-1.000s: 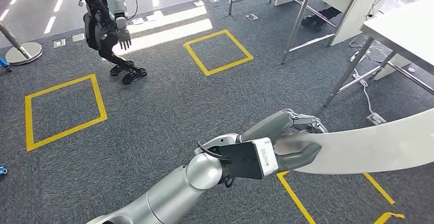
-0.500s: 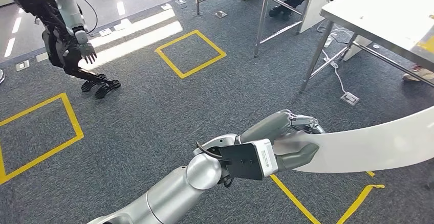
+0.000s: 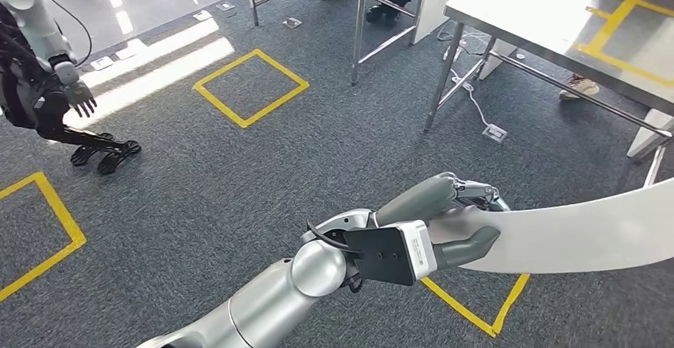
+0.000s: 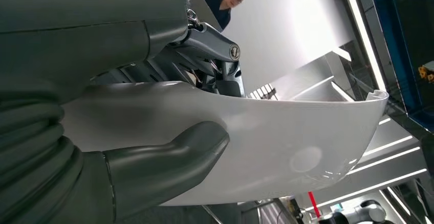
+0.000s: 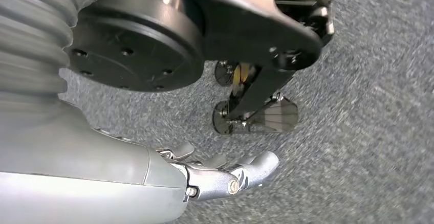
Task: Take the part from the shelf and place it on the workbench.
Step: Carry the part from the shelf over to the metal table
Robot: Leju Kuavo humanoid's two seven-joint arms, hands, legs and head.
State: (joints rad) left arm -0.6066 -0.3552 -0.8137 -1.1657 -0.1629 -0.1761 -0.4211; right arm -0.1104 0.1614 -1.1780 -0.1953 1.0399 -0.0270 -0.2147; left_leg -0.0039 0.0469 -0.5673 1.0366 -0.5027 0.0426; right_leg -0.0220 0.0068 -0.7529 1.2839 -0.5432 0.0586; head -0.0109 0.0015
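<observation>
In the head view, the left hand [image 3: 453, 225] gripped the white part [image 3: 580, 233] over the carpet, the desk [image 3: 548, 14] well ahead: carrying underway, placing left. In the left wrist view, fingers [image 4: 164, 157] clasped it. In the right wrist view, the right hand [image 5: 225, 175] hung loosely curled, holding nothing.

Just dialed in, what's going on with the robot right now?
The robot's left hand grips one end of a long, curved white part, thumb under it and fingers over the top, holding it out above the grey carpet. The right hand hangs low over the floor with nothing in it. A steel workbench marked with yellow tape stands ahead to the right, so the part is off the shelf but not yet set down. Another humanoid robot stands off to the left.
</observation>
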